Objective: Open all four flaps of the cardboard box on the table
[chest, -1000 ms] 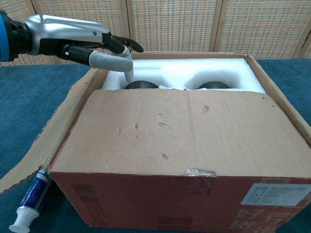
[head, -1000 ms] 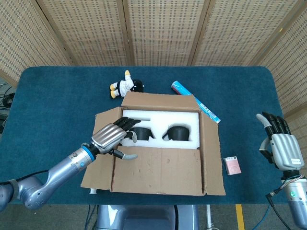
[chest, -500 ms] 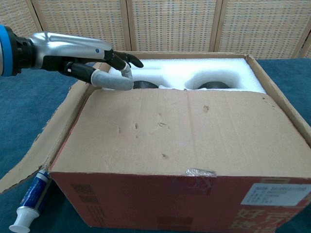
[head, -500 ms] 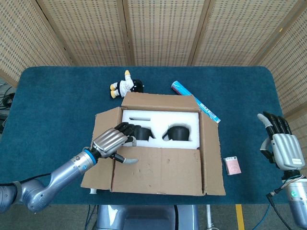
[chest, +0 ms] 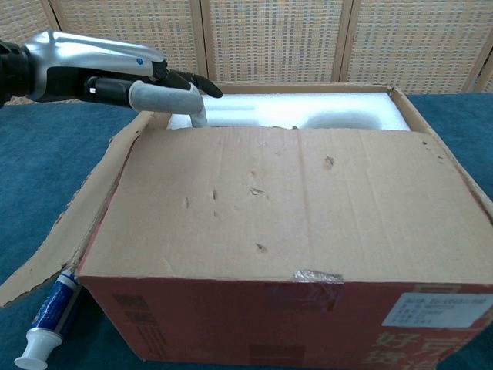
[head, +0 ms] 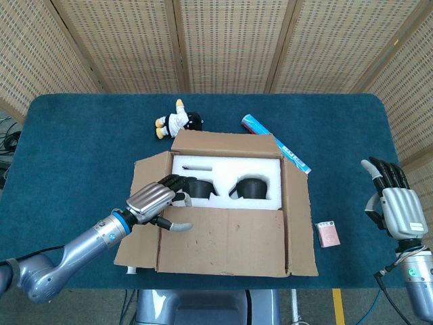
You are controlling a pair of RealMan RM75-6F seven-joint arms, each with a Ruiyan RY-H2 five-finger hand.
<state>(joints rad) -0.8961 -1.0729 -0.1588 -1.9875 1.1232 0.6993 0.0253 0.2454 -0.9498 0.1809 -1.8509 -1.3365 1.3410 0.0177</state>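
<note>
Cardboard box, near flap hiding foam; left hand fingers apart, index fingertip behind edge.

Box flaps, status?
Left hand open at near flap's edge, holding nothing. Right hand open, idle. Near flap not yet folded out; nothing blocking.

Silver hand, black fingers

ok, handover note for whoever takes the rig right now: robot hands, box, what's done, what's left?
Left robot hand: holds nothing, fingers over the cardboard box at the near flap's left end.
Right robot hand: open, off to the right, clear of the box.
Done: left, far and right flaps look open; white foam exposed.
Left: near flap lies over the front of the box; fold it out.
</note>
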